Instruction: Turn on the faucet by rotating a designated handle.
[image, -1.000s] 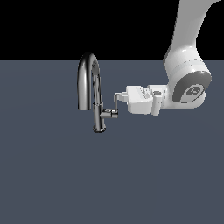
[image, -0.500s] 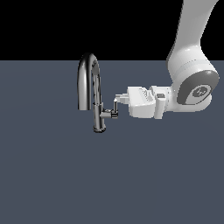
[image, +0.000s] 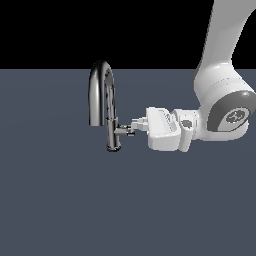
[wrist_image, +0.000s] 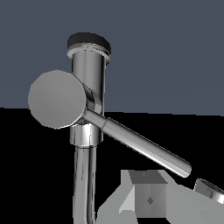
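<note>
— How many faucets (image: 106, 107) do you count?
— One, and it carries a single handle (wrist_image: 135, 142).
— And the machines?
— One white robot arm (image: 222, 102), ending in one gripper (image: 137, 124). Nothing else to count.

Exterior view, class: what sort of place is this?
Likely a bare simulated test scene, not a real kitchen: a lone chrome faucet stands on a flat grey surface under black backdrop, with a white robot arm reaching in.

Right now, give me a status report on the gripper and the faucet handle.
Gripper at the handle, jaws' state unclear. Faucet upright; lever rod beside a fingertip, contact unconfirmed. Nothing in the way.
</note>
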